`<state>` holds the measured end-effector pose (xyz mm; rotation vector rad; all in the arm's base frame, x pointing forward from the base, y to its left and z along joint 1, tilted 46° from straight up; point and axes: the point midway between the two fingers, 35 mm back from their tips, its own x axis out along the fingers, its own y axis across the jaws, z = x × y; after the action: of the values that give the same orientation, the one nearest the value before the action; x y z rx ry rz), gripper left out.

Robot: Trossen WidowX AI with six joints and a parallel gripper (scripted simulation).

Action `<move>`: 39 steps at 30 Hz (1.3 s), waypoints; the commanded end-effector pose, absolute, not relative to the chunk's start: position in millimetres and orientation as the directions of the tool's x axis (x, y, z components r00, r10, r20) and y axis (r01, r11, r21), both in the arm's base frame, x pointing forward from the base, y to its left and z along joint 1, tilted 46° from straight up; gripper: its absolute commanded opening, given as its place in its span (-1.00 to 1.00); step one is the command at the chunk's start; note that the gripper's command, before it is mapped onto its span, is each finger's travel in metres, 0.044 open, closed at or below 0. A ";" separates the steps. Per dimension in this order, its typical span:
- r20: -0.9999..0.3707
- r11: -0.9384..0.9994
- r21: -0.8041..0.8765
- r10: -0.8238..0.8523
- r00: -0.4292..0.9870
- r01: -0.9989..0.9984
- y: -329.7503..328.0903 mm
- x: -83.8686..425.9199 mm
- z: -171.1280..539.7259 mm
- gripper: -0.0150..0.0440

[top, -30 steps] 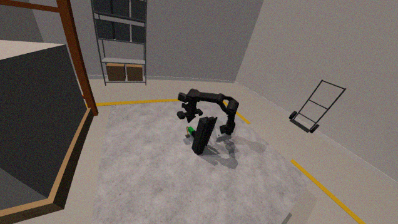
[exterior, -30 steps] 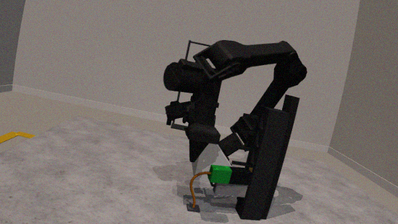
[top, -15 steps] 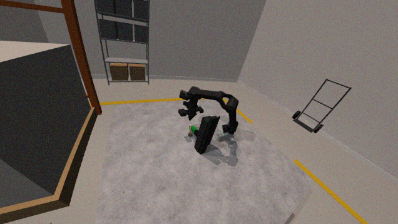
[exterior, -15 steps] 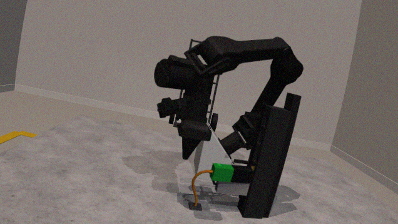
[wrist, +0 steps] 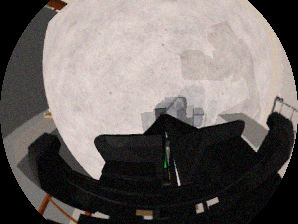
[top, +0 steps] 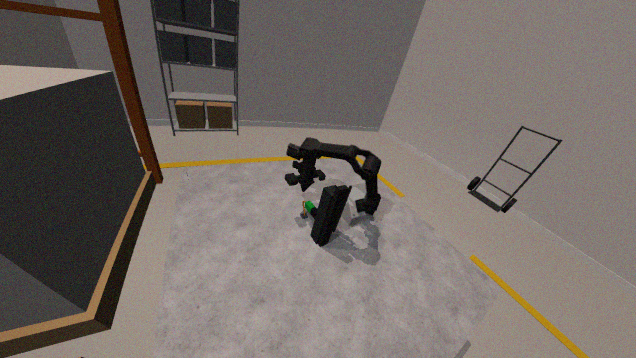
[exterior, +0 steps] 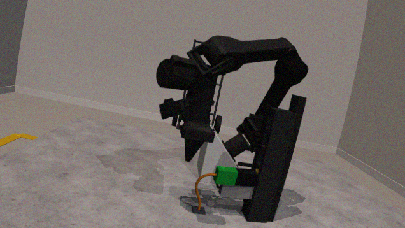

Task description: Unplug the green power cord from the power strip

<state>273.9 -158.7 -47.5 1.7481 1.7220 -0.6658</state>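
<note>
The green plug (top: 309,206) (exterior: 226,176) sits level at the side of the black upright power strip (top: 325,215) (exterior: 276,162), with a black section between its green part and the strip. Its orange cord (top: 304,206) (exterior: 197,191) curves down to a small dark block (exterior: 198,210) on the floor. My gripper (top: 304,189) (exterior: 188,160) (wrist: 164,117) is shut and empty, pointing down. It hangs above and to the left of the plug in the exterior view, apart from plug, cord and strip. In the wrist view only a green sliver (wrist: 165,163) shows between the fingers.
My arm (top: 332,150) (exterior: 258,49) arches over behind the strip to its base. A pale slanted panel (exterior: 216,156) stands behind the plug. A hand truck (top: 515,167), a shelf rack (top: 202,96) and an orange post (top: 125,85) stand farther off.
</note>
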 end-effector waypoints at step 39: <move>-0.712 0.016 0.064 0.701 0.035 0.998 -158.6 273.6 -48.0 -0.49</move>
<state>273.1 -157.9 -48.3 1.7471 1.7226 -0.6653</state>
